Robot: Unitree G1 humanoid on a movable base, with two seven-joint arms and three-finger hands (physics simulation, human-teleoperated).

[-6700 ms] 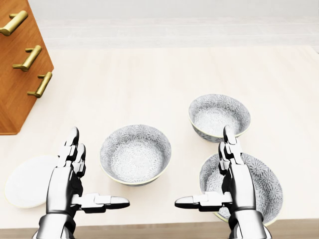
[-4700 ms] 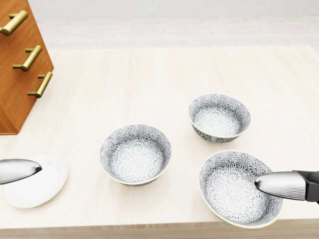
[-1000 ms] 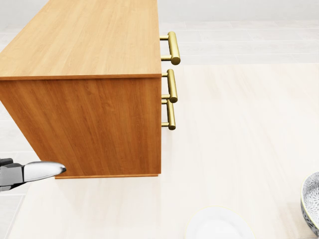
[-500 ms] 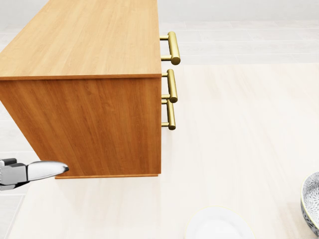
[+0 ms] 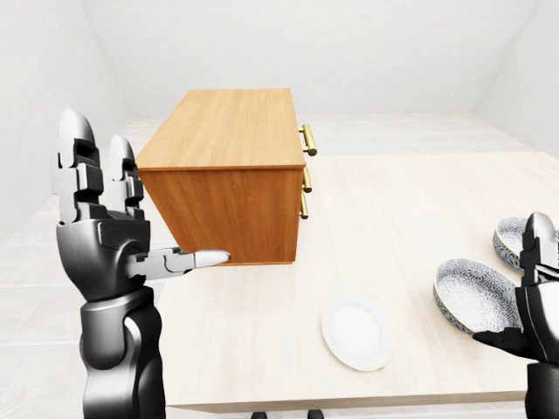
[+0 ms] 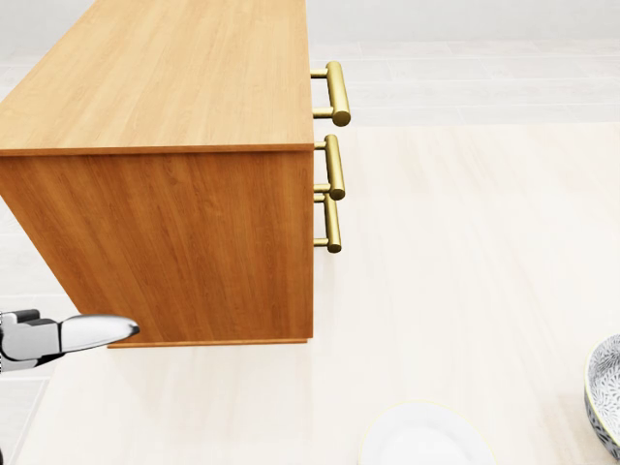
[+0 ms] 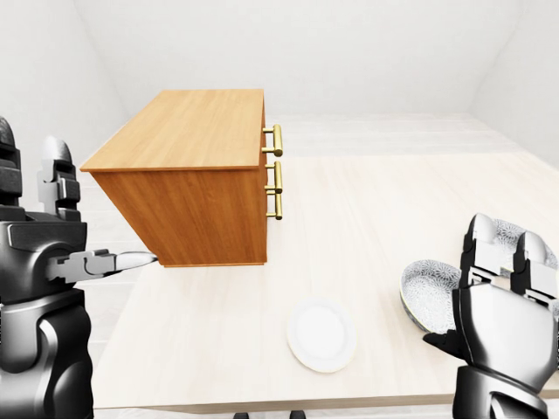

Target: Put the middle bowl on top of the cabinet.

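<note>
The patterned bowls (image 5: 476, 294) lie at the right edge of the desk (image 5: 393, 218), well apart from the wooden cabinet (image 5: 229, 170) on the left. I cannot tell for sure which one is the middle bowl; it is not grasped yet. The right hand (image 7: 502, 305) stands just beside the bowls, so it is clearly the nearer one; its fingers are open and it holds nothing. The left hand (image 5: 100, 214) is raised beside the cabinet, also open and empty. The cabinet top is flat, smooth wood, with brass handles (image 5: 307, 140). A round white plate (image 5: 355, 333) lies between.
</note>
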